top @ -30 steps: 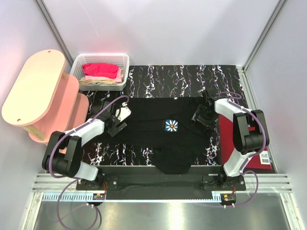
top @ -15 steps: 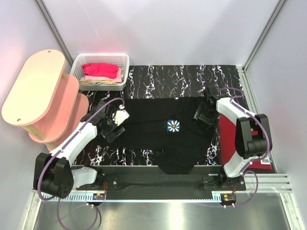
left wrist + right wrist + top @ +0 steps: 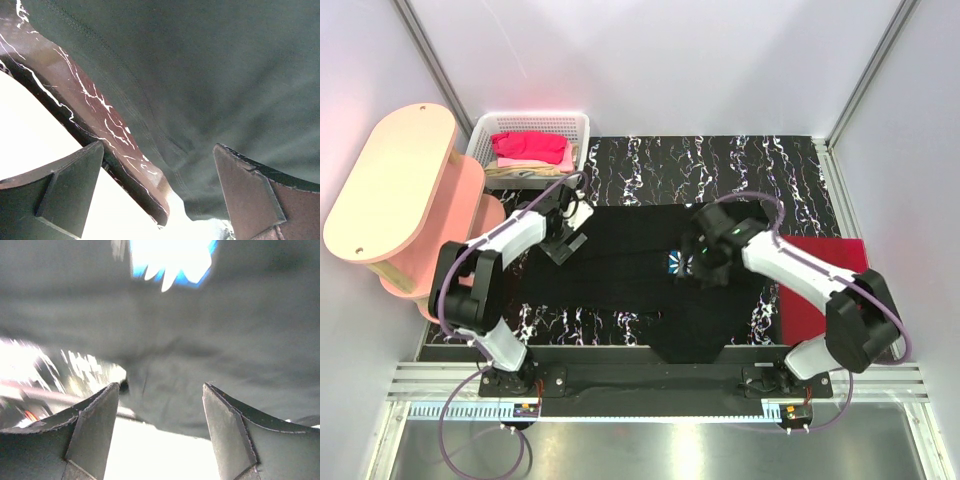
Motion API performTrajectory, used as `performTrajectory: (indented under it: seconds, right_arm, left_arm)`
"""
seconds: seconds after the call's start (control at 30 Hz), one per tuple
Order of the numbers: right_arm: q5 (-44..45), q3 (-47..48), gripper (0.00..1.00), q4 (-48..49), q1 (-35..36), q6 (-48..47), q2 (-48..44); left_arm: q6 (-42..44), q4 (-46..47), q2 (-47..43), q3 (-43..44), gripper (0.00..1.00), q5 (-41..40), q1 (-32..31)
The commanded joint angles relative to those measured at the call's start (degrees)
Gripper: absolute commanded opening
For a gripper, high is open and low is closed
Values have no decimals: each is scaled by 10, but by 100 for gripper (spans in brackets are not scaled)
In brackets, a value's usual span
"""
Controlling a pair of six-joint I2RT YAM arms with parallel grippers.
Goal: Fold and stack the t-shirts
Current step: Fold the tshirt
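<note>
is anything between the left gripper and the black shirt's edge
Nothing visible. The left gripper is open with the black t-shirt edge right ahead of it, lying on the marbled table; nothing else lies between them.

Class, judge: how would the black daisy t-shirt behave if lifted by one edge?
Probably floppy: the black t-shirt lies flat with soft wrinkles near its hem, so a lifted edge would drape. Likely light, the cloth looking thin. It may slide on the glossy marbled table.

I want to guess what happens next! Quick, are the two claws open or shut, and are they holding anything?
Left claw: open, holding nothing.
Right claw: open, holding nothing.
</note>
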Motion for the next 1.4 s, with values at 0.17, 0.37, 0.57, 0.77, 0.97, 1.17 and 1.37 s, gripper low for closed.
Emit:
performTrajectory:
  seconds: [0.17, 0.37, 0.57, 0.77, 0.97, 1.17, 1.37]
  right_arm:
    - [-21, -32, 73, 72, 86, 60, 97]
    - [-23, -36, 73, 84, 87, 48, 145]
    - [-39, -64, 72, 80, 103, 49, 138]
    - [-39, -91, 72, 77, 105, 55, 113]
    - [-37, -89, 72, 79, 106, 47, 121]
    - [-34, -89, 72, 82, 105, 50, 123]
    - [-30, -94, 72, 82, 105, 51, 121]
  left_arm:
    - [5, 29, 59, 86, 90, -36, 31]
    - [13, 31, 68, 88, 27, -35, 33]
    - [17, 61, 81, 88, 24, -58, 36]
    - [0, 45, 77, 72, 33, -42, 36]
    - [-8, 32, 41, 27, 76, -24, 38]
    - [-32, -7, 27, 24, 65, 12, 38]
    - [-45, -26, 24, 15, 43, 33, 38]
